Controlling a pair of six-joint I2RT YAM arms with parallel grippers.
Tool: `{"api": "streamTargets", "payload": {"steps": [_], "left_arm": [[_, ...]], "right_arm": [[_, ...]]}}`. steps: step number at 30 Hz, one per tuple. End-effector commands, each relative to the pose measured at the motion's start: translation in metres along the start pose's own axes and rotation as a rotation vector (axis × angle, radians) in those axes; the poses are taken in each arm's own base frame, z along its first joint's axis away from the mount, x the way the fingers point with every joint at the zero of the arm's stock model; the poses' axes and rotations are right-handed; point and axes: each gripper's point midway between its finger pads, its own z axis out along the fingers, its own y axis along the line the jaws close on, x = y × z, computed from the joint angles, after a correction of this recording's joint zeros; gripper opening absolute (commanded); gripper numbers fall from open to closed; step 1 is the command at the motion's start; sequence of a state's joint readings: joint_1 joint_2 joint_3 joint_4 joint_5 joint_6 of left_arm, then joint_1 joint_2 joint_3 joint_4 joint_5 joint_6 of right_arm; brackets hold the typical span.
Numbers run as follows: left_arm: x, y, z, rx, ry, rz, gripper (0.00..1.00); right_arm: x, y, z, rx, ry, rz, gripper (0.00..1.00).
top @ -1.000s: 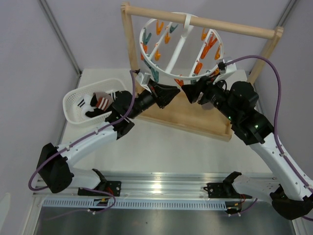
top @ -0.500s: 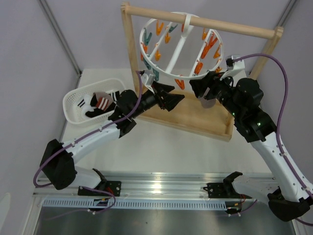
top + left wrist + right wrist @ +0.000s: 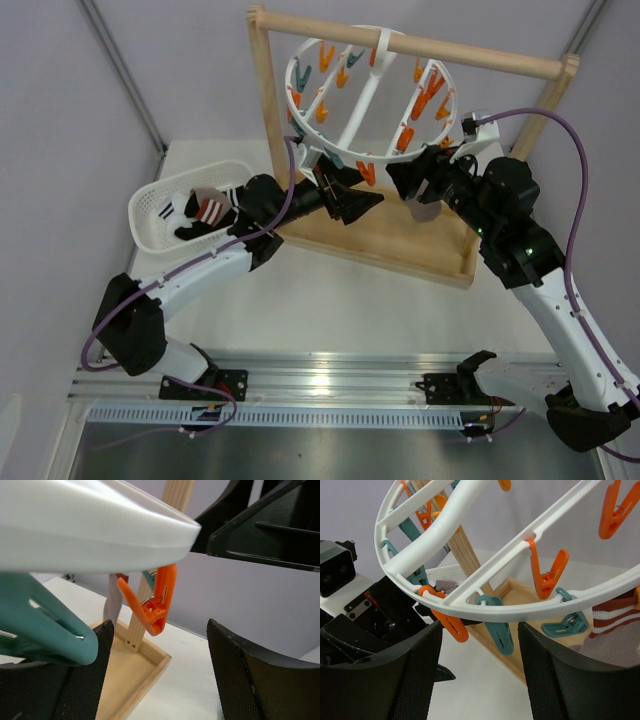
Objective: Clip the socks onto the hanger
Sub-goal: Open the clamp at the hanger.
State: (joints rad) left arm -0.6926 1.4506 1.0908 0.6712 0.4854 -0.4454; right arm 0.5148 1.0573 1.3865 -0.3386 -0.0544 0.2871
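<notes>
**Ann:** Left end effector (image 3: 362, 197), is it open?

**Ben:** Yes, wide open. It holds nothing. Its fingers stand apart just under the hanger (image 3: 530, 612). An orange clip (image 3: 157, 605) dangles in front of the gap and nothing touches it.

**Ann:** And the right end effector (image 3: 405, 185)?

**Ben:** Its fingers stand apart too, with nothing between them. It is close to the left one, under the near side of the ring.

**Ann:** Where are the two socks?

**Ben:** The first sock (image 3: 612, 630) hangs just beside the right end effector, with its striped cuff up at the rim. I think a clip has it, but the bite is hidden, so I cannot be sure. The second sock (image 3: 207, 205) lies in the white basket (image 3: 180, 175) on the left of the worktop (image 3: 330, 300), next to the black socks (image 3: 190, 232).

**Ann:** So which step is this?

**Ben:** I think the first sock is about done and both arms are free.

**Ann:** What does the next move need?

**Ben:** My guess is the left arm has to slip out from under the ring without bumping the clips. Then it goes to the basket and picks the brown sock, not a black one. After that, one end effector must squeeze a free clip open while the other pushes the cuff in.
</notes>
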Motion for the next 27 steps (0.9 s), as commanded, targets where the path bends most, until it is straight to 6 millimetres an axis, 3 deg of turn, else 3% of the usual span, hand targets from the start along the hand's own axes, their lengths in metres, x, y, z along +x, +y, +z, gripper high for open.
{"api": "streamTargets", "payload": {"steps": [1,6,14,18,23,27], "left_arm": [[-0.024,-0.019,0.003,0.108,-0.057,0.031,0.77],[-0.028,-0.018,0.004,0.116,-0.071,0.016,0.72],[-0.033,-0.011,0.011,0.123,-0.085,-0.019,0.74],[-0.039,-0.012,0.011,0.136,-0.104,-0.021,0.71],[-0.039,-0.016,0.008,0.149,-0.1,-0.028,0.52],[-0.036,-0.019,0.004,0.157,-0.098,-0.046,0.31]], "right_arm": [[-0.025,0.011,-0.005,-0.043,-0.071,-0.003,0.65],[-0.023,0.011,-0.004,-0.044,-0.066,0.002,0.66],[-0.022,0.012,-0.004,-0.052,-0.064,0.011,0.65],[-0.022,0.012,-0.005,-0.053,-0.066,0.012,0.66],[-0.021,0.012,-0.004,-0.054,-0.065,0.017,0.65],[-0.021,0.013,-0.005,-0.058,-0.065,0.022,0.66]]}}
